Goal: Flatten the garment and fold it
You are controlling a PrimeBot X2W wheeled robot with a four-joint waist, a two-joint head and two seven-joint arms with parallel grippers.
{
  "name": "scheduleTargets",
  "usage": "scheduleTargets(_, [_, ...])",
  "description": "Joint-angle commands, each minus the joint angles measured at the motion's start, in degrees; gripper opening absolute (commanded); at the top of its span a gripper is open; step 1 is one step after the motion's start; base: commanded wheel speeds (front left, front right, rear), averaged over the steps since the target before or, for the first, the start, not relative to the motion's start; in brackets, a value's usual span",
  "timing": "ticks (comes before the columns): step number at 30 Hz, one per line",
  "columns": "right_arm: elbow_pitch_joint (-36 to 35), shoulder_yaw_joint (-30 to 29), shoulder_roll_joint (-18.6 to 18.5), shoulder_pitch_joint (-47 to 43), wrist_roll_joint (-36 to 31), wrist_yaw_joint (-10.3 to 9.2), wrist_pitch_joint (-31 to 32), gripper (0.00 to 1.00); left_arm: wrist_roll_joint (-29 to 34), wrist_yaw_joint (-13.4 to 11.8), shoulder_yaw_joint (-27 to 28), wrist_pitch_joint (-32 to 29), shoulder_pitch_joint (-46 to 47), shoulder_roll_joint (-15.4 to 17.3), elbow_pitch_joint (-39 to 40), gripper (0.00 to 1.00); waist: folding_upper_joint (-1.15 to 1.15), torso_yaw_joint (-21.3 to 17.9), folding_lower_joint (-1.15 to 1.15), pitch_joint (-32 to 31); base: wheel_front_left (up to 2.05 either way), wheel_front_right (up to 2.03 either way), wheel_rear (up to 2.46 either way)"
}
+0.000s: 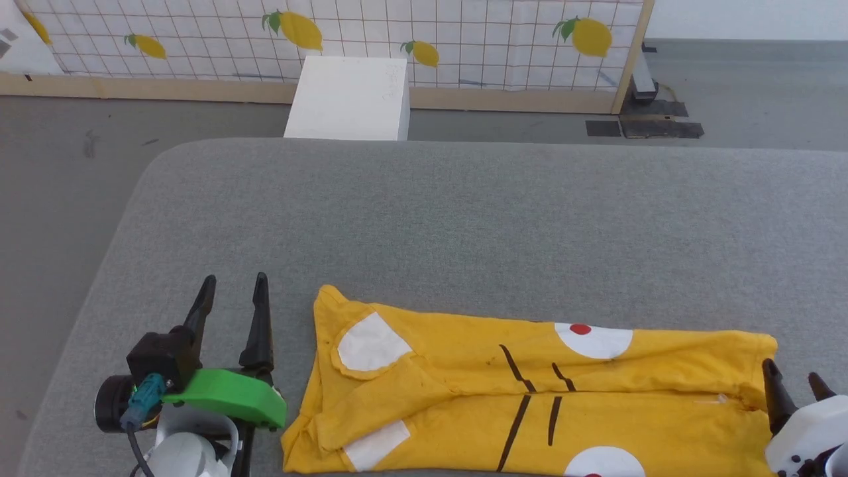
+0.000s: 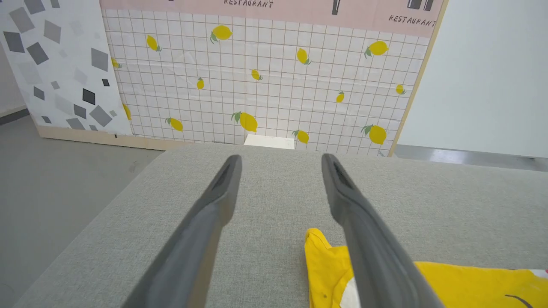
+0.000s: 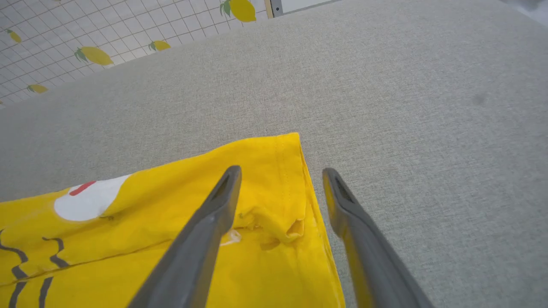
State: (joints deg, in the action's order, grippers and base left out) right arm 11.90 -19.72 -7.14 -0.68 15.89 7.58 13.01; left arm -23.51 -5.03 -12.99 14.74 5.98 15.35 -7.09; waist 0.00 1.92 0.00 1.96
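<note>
The garment (image 1: 530, 397), a mustard-yellow T-shirt with white patches, black lines and a red dot, lies folded lengthwise near the front edge of the grey table (image 1: 464, 218). My left gripper (image 1: 232, 288) stands open just left of the shirt's left end, nothing between its fingers. In the left wrist view the left gripper (image 2: 280, 160) hovers over bare table, with the garment (image 2: 462, 282) at lower right. My right gripper (image 1: 792, 376) is open at the shirt's right end. In the right wrist view the right gripper (image 3: 280, 171) straddles the hem of the garment (image 3: 171, 226), holding nothing.
A white box (image 1: 351, 96) stands on the floor beyond the table's far edge. Behind it runs a tiled screen with lemon prints (image 1: 331, 40). Grey floor (image 1: 53, 179) lies left of the table's rounded corner. The far half of the table is bare fabric.
</note>
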Motion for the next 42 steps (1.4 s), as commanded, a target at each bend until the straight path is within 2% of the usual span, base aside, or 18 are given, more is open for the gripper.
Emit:
scheduleTargets(1, [1.0,-1.1,0.7,1.4,-0.7,-0.09,-0.2,1.00,1.4,0.5,0.9,0.3,1.1,-0.9,-0.6,1.00,0.00,0.1,0.00,-0.1,0.00,0.00,0.00])
scheduleTargets(12, [12.6,-7.9,1.9,7.6,-4.4,-0.09,7.8,1.00,7.0,4.5,4.7,0.3,3.1,-5.7,-2.7,1.00,0.00,0.5,0.00,0.3,0.00,0.00,0.00])
scheduleTargets(16, [15.8,-8.1,1.5,10.0,-5.6,-0.09,11.7,1.00,8.1,5.7,5.6,0.3,3.6,-6.5,-3.5,1.00,0.00,0.4,0.00,0.6,0.00,0.00,0.00])
scheduleTargets(20, [18.7,-7.9,1.4,11.4,-6.7,-0.09,18.3,1.00,9.0,6.6,6.4,0.3,3.8,-7.4,-4.0,1.00,0.00,0.6,0.00,0.8,0.00,0.00,0.00])
scheduleTargets(21, [19.2,-7.9,1.5,11.5,-6.8,-0.09,20.6,0.80,9.2,6.8,6.6,0.3,3.7,-7.6,-4.2,1.00,0.00,0.6,0.00,0.9,0.00,0.00,0.00])
scheduleTargets(22, [19.2,-7.5,1.6,11.6,-6.9,-0.09,22.1,0.38,9.4,7.0,6.8,0.3,3.8,-7.7,-4.3,1.00,0.00,0.6,0.00,0.9,0.00,0.00,0.00])
scheduleTargets(24, [18.5,-6.9,1.9,11.6,-6.6,-0.09,24.2,0.00,9.6,7.4,7.2,0.3,3.8,-8.0,-4.5,1.00,0.00,0.7,0.00,1.0,0.00,0.00,0.00])
scheduleTargets(27, [16.7,-5.6,2.2,10.9,-6.4,-0.09,25.9,0.00,10.0,7.8,7.8,0.3,3.7,-8.5,-4.8,1.00,0.00,0.7,0.00,1.0,0.00,0.00,0.00])
scheduleTargets(32, [13.1,-6.2,1.1,9.9,-7.9,-0.09,24.0,0.00,10.5,8.5,8.5,0.3,3.5,-9.1,-5.6,1.00,0.00,0.5,0.00,0.9,0.00,0.00,0.00])
scheduleTargets(42, [11.0,-16.8,-4.4,9.7,-20.9,-0.09,11.5,0.00,11.6,9.6,9.1,0.3,4.1,-10.1,-5.9,1.00,0.00,0.9,0.00,1.8,0.00,0.00,0.00])
